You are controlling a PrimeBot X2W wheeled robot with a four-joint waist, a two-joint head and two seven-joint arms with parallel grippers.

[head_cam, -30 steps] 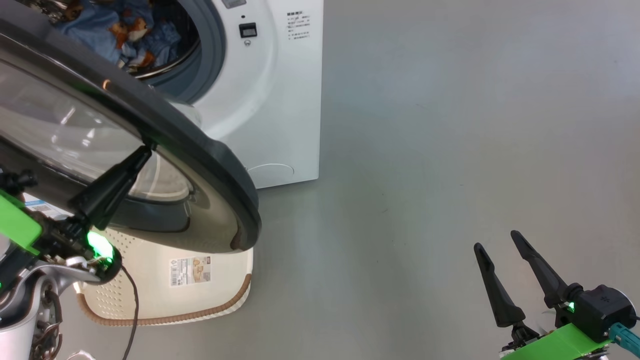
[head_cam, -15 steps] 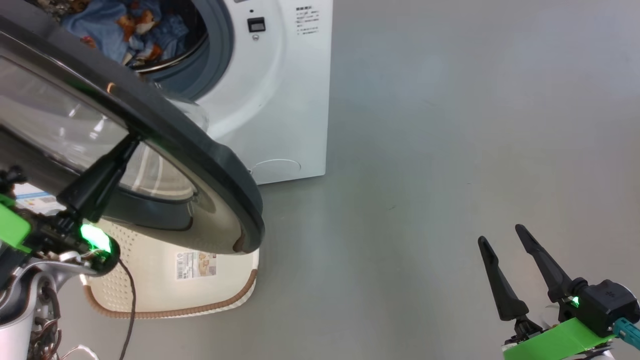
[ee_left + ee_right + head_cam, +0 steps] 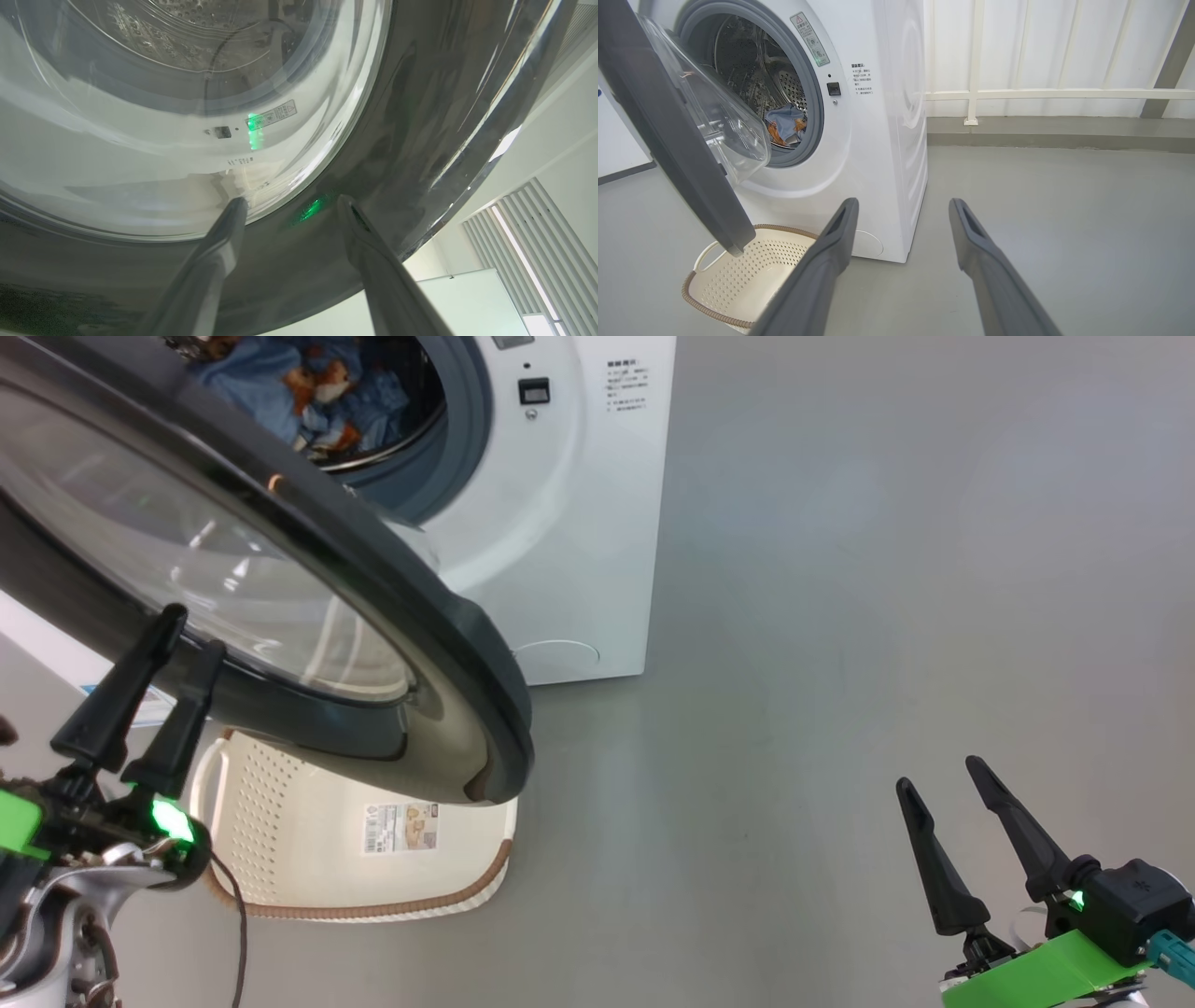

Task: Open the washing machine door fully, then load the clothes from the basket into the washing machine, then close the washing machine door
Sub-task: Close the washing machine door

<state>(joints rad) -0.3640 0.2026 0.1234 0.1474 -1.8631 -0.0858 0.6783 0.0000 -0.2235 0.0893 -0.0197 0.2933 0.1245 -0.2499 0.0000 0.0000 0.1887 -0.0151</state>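
The black round washing machine door (image 3: 448,644) stands swung out from the white washing machine (image 3: 579,523), its glass bowl facing the drum. Light blue clothes (image 3: 308,383) with orange figures lie inside the drum and also show in the right wrist view (image 3: 787,123). The cream basket (image 3: 308,859) sits on the floor under the door, and its visible inside (image 3: 752,275) is bare. My left gripper (image 3: 193,630) is open, its tips close to the door's outer face (image 3: 420,140), with nothing between the fingers. My right gripper (image 3: 940,775) is open at lower right, far from the machine.
Grey floor (image 3: 840,616) stretches to the right of the machine. In the right wrist view a white railing and panelled wall (image 3: 1041,93) stand behind the machine. A white board (image 3: 467,298) shows below the door in the left wrist view.
My left gripper has opened and drawn back from the door's face, where its shut tip rested before. The head camera has shifted. The right gripper stays open in place.
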